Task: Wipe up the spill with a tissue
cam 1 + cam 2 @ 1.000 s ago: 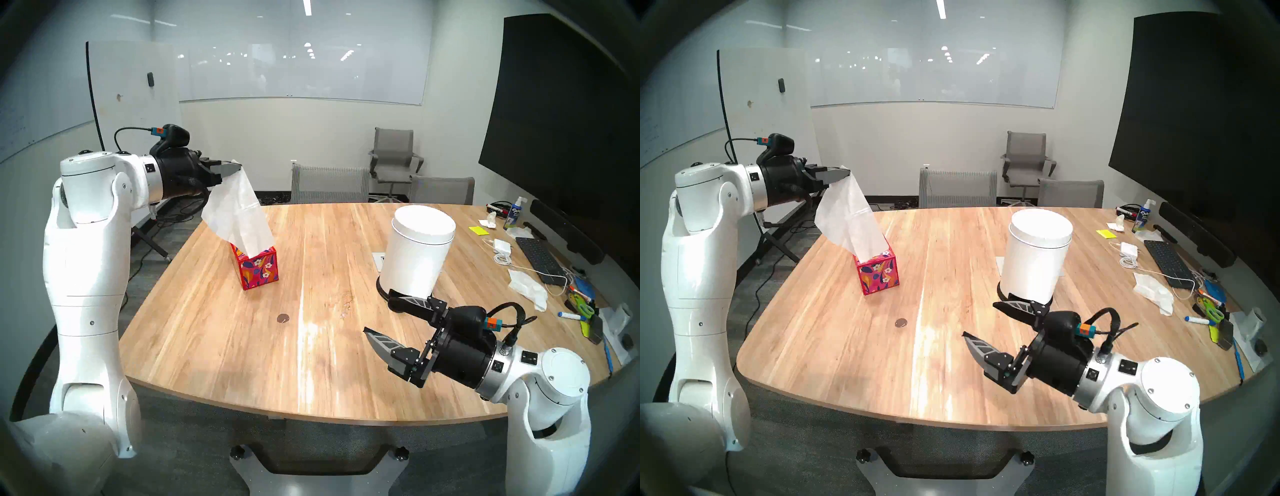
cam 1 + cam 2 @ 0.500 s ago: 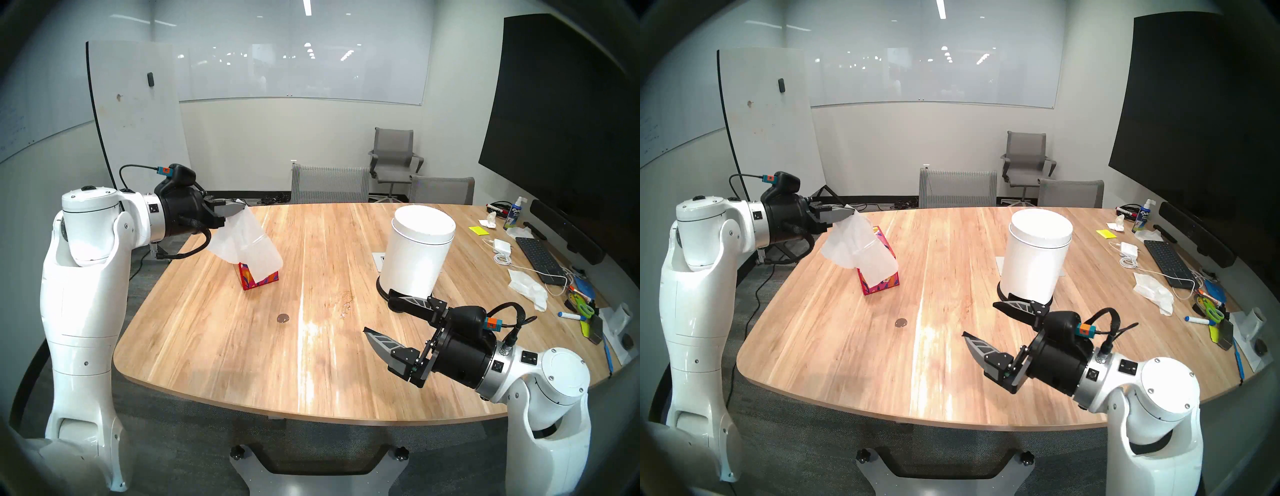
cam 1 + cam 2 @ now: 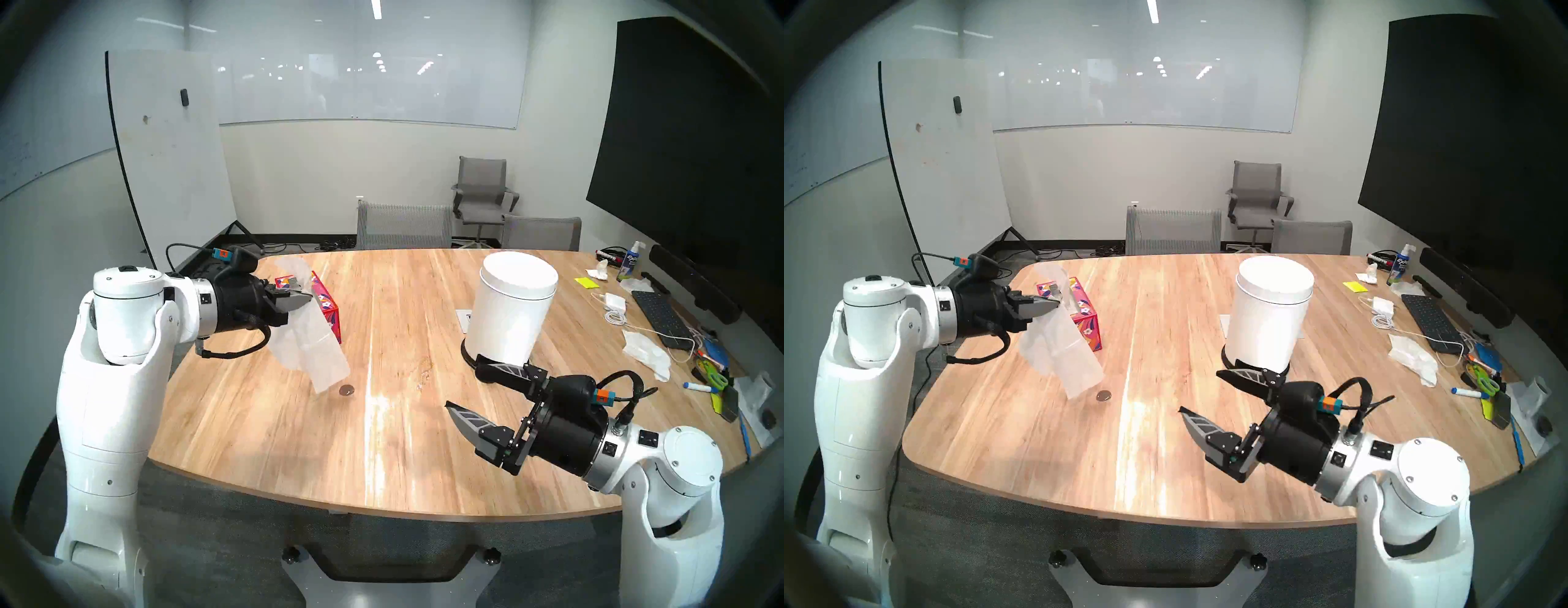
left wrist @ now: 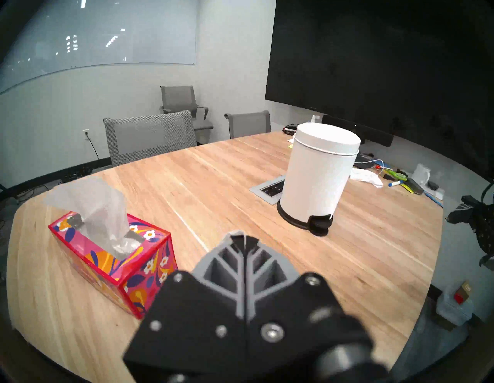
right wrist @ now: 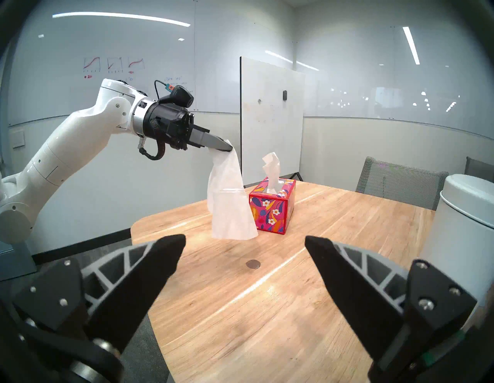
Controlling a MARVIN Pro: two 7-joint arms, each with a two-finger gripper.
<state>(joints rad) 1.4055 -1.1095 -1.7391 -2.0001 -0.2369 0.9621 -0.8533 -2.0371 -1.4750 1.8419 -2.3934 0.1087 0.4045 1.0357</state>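
Your left gripper [image 5: 230, 148] has its jaws pinched on the tissue [image 3: 312, 348], which hangs free above the worktop [image 3: 382, 458], lower corner just beside the spill [image 3: 346, 389]. Right gripper [image 3: 464, 388]: jaws spread wide, empty, near the white bin [image 3: 509, 314].

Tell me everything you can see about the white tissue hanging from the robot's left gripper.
The thin white paper tissue is one soft, slightly see-through sheet, creased and loosely folded. It hangs free from its top corner, pinched in the shut left gripper, clear of the red floral tissue box behind it. Its lower edge dangles above the wooden table, near the small round dark brown spill, not yet touching it.
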